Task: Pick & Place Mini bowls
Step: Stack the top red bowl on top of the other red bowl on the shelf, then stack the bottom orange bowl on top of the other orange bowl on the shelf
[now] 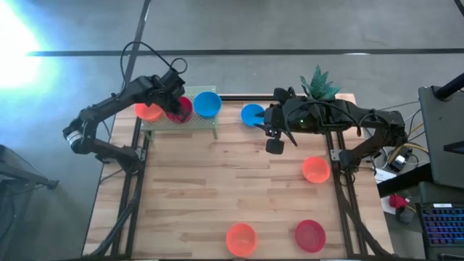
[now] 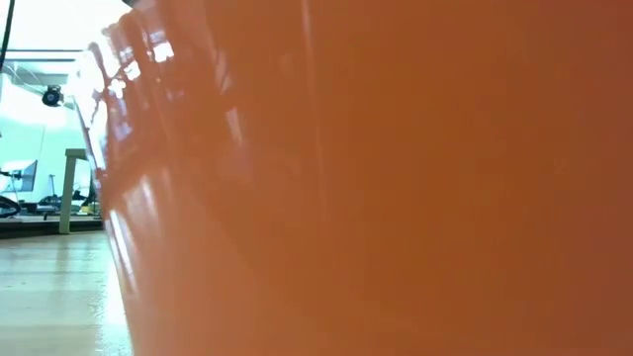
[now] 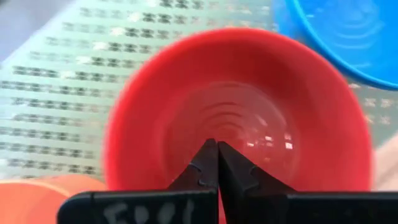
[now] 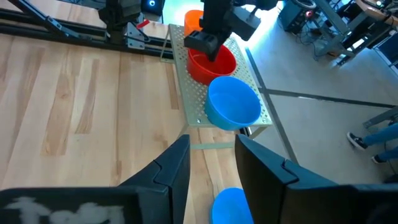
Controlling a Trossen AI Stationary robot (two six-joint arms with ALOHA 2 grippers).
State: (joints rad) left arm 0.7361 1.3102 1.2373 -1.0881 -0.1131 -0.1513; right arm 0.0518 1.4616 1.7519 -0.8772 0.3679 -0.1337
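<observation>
High view, surface: pale wooden plank surface (image 1: 217, 188) with dark metal frame rails along its sides.
High view, rack: pale green perforated rack (image 1: 177, 121) at 11 o'clock, carrying an orange mini bowl (image 1: 148, 111), a red mini bowl (image 1: 181, 110) and a blue mini bowl (image 1: 207, 104), side by side.
High view, left hand: left hand (image 1: 174, 107) sits over the red mini bowl on the rack.
High view, right hand: right hand (image 1: 268, 130) hovers at 12 o'clock, just beside a second blue mini bowl (image 1: 251, 114) lying on the wood.
High view, loose bowls: orange mini bowl at 3 o'clock (image 1: 315, 170); orange mini bowl at 6 o'clock (image 1: 241, 238); red mini bowl at 5 o'clock (image 1: 310, 235); all round, smooth, shallow plastic.
High view, plant: spiky green plant (image 1: 319, 84) behind the right arm at 1 o'clock.
Low view: a glossy orange curved wall (image 2: 396, 178) fills nearly everything; a strip of wood shows at the edge.
Left wrist view: dark fingers (image 3: 205, 168) clenched tip to tip, grasping nothing, inside the red bowl's ringed hollow.
Right wrist view: dark fingers (image 4: 171, 168) parted and released, nothing between them; the blue bowl on wood lies just ahead, the rack's three bowls beyond.
</observation>
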